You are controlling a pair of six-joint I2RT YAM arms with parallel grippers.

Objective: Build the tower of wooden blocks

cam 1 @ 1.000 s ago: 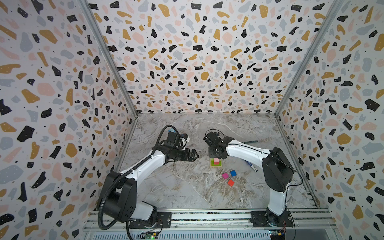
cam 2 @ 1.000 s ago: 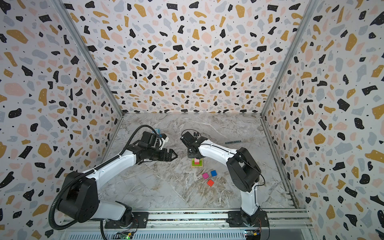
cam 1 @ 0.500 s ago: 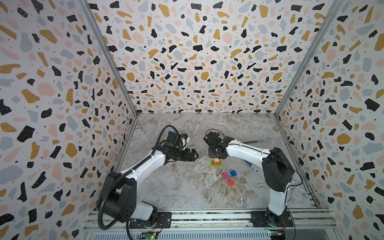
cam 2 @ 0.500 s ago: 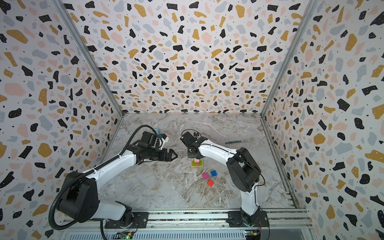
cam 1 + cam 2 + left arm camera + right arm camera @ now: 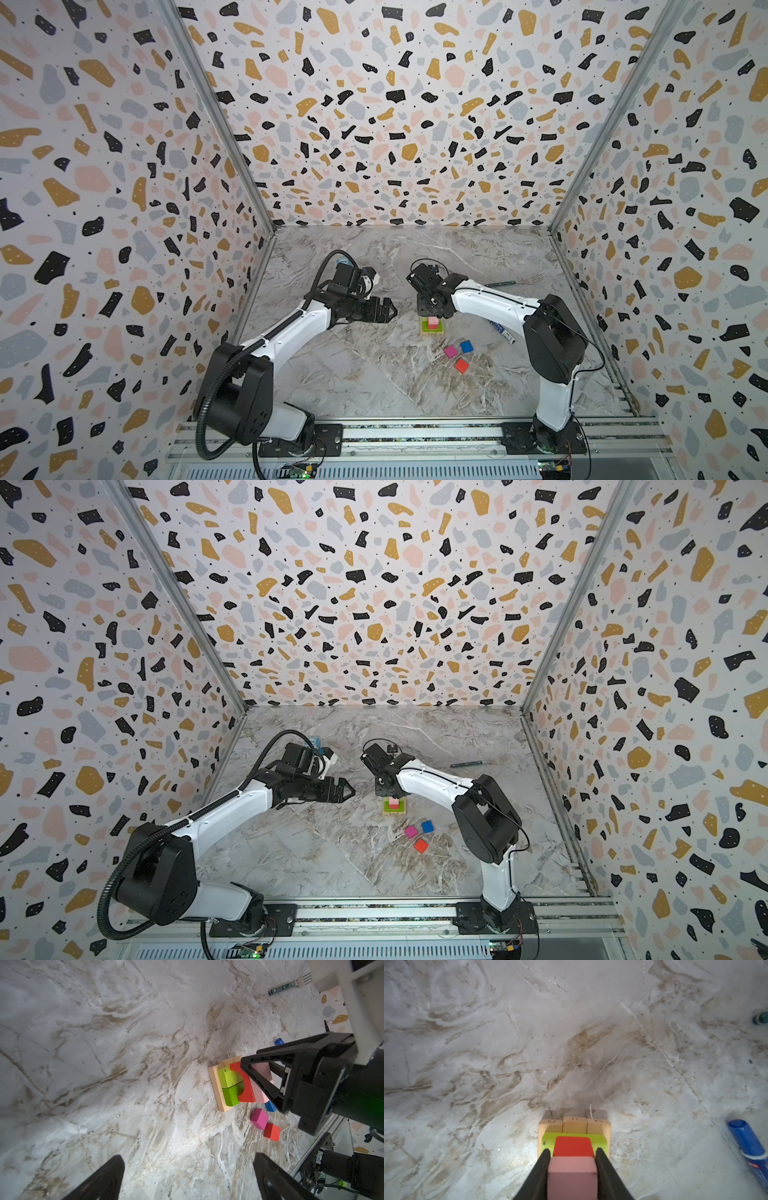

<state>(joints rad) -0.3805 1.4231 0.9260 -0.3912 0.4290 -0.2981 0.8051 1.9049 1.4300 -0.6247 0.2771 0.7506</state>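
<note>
Right now the right gripper (image 5: pixel 573 1151) is closed on the pink block (image 5: pixel 572 1178), one finger flat on each side of it. It points down over the tower (image 5: pixel 432 326). Pink block sits on the tower's red block, which rests on the green layer (image 5: pixel 548 1139). Under the green layer is the tan base (image 5: pixel 574 1124) of three oblongs side by side.

Left gripper (image 5: pixel 188 1156) is spread wide and empty. It hangs above the table (image 5: pixel 353 374) off the tower's left side, well apart from it.

Loose cubes lie near the tower on its side toward the arm bases: magenta cube (image 5: pixel 450 351), blue cube (image 5: pixel 466 346), and orange-red cube (image 5: pixel 461 365) farthest from it. None touches the tower.

Blue-capped marker pen (image 5: pixel 749 1142) lies to the tower's right. A fork (image 5: pixel 291 985) lies farther off, toward the back wall.

Versus the earlier frames, no visible change in either top view: both arms, the tower and the cubes are in the same spots.
</note>
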